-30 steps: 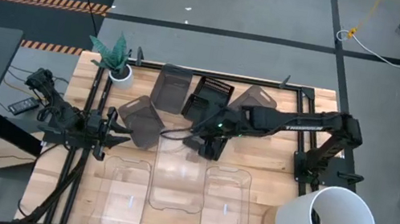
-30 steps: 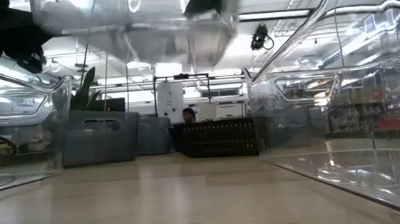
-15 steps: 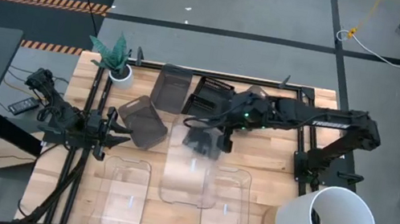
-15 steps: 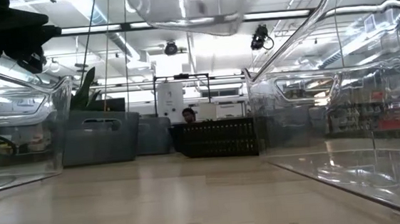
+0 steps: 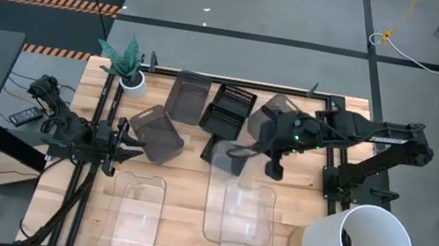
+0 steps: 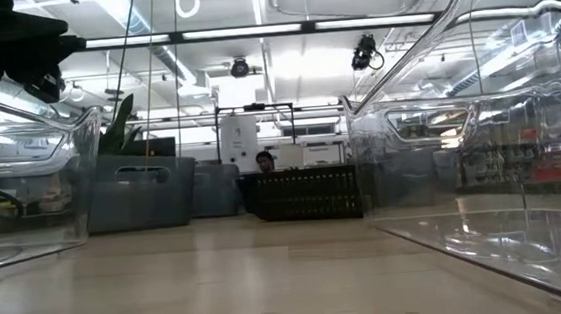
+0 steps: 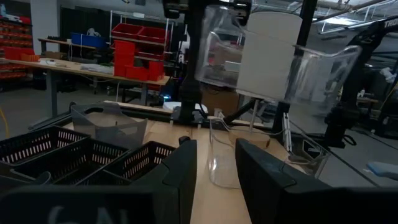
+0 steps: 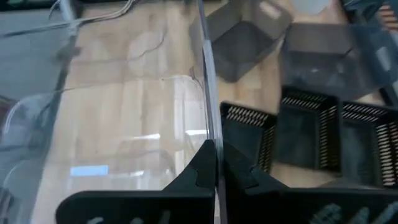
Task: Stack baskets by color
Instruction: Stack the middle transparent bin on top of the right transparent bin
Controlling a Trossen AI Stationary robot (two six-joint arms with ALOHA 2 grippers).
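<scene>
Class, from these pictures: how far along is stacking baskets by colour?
Done: nothing clearly stacked. In hand: the right gripper, shut on a lifted clear basket, holds it partly over a second clear basket. Left: the third clear basket and three grey baskets lie apart; the black baskets are not nested. The left gripper waits open at the table's left edge.

One clear rectangular plastic bin (image 5: 225, 197) hangs raised, partly over another clear bin (image 5: 251, 228); a third (image 5: 135, 214) lies apart. Smoky grey bins (image 5: 157, 131) and, side by side, black lattice bins (image 5: 229, 109) sit behind.
</scene>
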